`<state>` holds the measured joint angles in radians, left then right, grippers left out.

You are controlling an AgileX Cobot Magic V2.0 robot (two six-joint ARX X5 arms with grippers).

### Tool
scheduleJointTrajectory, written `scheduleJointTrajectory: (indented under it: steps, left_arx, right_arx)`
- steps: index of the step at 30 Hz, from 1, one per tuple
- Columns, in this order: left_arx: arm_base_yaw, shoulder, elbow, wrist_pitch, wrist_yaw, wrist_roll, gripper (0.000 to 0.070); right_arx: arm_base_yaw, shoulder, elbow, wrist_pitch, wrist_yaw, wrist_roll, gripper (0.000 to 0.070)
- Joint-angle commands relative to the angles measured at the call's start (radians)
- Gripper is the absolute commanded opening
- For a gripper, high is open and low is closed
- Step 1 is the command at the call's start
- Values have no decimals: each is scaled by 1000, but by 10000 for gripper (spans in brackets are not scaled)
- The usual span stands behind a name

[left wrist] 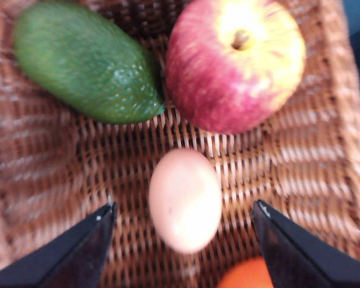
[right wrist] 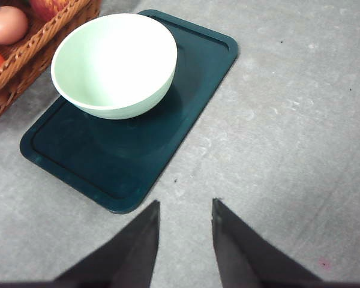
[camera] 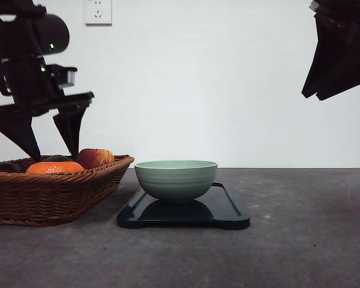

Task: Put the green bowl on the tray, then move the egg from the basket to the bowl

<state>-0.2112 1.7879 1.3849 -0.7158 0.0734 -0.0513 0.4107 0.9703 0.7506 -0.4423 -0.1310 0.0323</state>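
The egg (left wrist: 185, 200) lies in the basket (left wrist: 324, 150) right between the wide-open fingers of the left tool (left wrist: 183, 231), its long way pointing toward the apple (left wrist: 235, 63), so that arm is nearer.

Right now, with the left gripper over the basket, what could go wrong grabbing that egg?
The egg lies between the open left gripper fingers, close to the apple and orange, so a finger might nudge the fruit. Squeezing hard could crack it. The green bowl sits toward one end of the tray, so a careless drop might miss.
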Motion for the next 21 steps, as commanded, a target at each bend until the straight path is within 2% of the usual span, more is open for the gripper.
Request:
scheduleJointTrajectory:
  steps: [1,21]
  left_arx:
    - [-5,32,18,16,-5,9,466]
    - [-5,118,18,59,-6,3,466]
  right_arx:
    - [4,8,4,9,1,15,171]
    - [4,8,4,14,1,17,171]
